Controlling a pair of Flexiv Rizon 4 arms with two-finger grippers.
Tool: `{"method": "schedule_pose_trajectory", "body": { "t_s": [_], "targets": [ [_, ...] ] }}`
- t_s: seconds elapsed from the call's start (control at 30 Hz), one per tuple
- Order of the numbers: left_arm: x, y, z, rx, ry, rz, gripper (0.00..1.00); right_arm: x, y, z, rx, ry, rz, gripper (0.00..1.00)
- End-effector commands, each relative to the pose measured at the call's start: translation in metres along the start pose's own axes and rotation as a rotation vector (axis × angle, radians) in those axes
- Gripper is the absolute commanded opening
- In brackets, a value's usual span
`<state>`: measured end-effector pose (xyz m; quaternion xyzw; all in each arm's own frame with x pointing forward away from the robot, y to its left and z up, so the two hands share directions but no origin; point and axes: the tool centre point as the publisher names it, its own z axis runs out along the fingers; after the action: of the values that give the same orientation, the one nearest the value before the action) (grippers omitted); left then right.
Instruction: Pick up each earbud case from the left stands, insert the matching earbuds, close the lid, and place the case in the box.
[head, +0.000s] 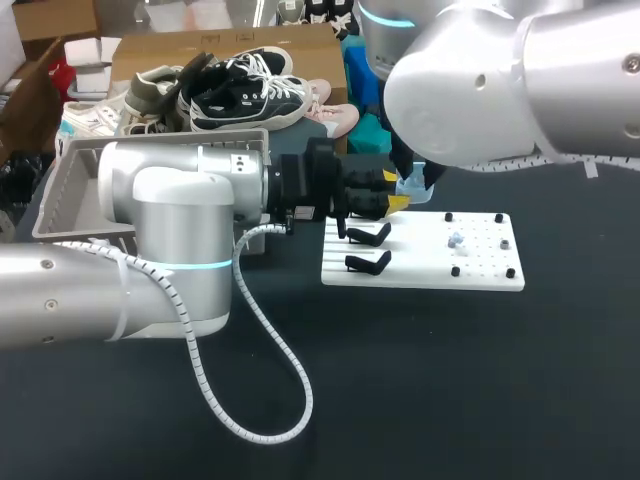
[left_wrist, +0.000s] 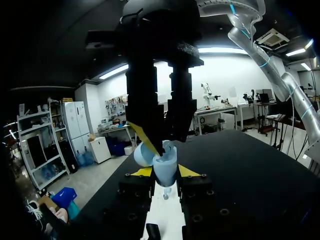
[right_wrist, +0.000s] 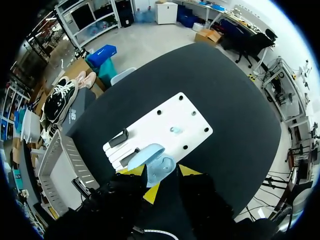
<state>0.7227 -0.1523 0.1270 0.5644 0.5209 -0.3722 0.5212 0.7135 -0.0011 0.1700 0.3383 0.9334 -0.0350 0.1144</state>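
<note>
A light blue earbud case (left_wrist: 165, 170) with its lid (left_wrist: 142, 154) open is held above the white board (head: 480, 270). My left gripper (left_wrist: 165, 172) is shut on it from both sides. My right gripper (right_wrist: 160, 171) hangs right over the open case (right_wrist: 161, 169), fingers apart and nothing seen between them. In the head view both grippers meet at the case (head: 410, 186), above the middle of the board's back edge. A small pale earbud (head: 455, 240) lies among the pegs on the board. Two black stands (head: 370, 235) on the board's left part are bare.
A grey open box (head: 60, 195) sits on the table at the left, behind my left arm. The white board carries several black pegs (head: 510, 272) on its right half. A white cable (head: 260, 340) loops over the black table in front.
</note>
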Motion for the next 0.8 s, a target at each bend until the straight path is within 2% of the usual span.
{"method": "schedule_pose_trajectory", "body": {
  "t_s": [0.03,0.27,0.3,0.37,0.4,0.5,0.53,0.63,0.73,0.8],
  "targets": [
    [0.001,-0.001,0.001,0.000,-0.003,0.002,0.00,0.006,-0.008,-0.005,-0.021,-0.015,0.006,0.63],
    [0.001,-0.001,0.001,0.000,-0.003,0.002,0.00,0.026,-0.033,-0.014,-0.071,-0.051,-0.026,0.61],
    [0.001,-0.001,0.001,0.000,-0.003,0.002,0.00,0.028,-0.036,-0.014,-0.078,-0.055,-0.035,0.60],
    [0.001,-0.001,0.001,0.000,-0.003,0.002,0.00,0.038,-0.044,-0.012,-0.094,-0.056,-0.075,0.49],
    [0.001,-0.001,0.001,0.000,-0.003,0.002,0.00,0.042,-0.047,-0.011,-0.107,-0.054,-0.092,0.49],
    [0.001,-0.001,0.001,0.000,-0.003,0.002,0.00,0.043,-0.060,-0.003,-0.147,-0.076,-0.130,0.61],
    [0.001,-0.001,0.001,0.000,-0.003,0.002,0.00,0.045,-0.062,-0.002,-0.158,-0.085,-0.145,0.54],
    [0.001,-0.001,0.001,0.000,-0.003,0.002,0.00,0.049,-0.068,0.006,-0.197,-0.108,-0.179,0.51],
    [0.001,-0.001,0.001,0.000,-0.003,0.002,0.00,0.049,-0.072,0.013,-0.236,-0.125,-0.218,0.70],
    [0.001,-0.001,0.001,0.000,-0.003,0.002,0.00,0.048,-0.075,0.019,-0.277,-0.131,-0.246,0.72]
  ]
}}
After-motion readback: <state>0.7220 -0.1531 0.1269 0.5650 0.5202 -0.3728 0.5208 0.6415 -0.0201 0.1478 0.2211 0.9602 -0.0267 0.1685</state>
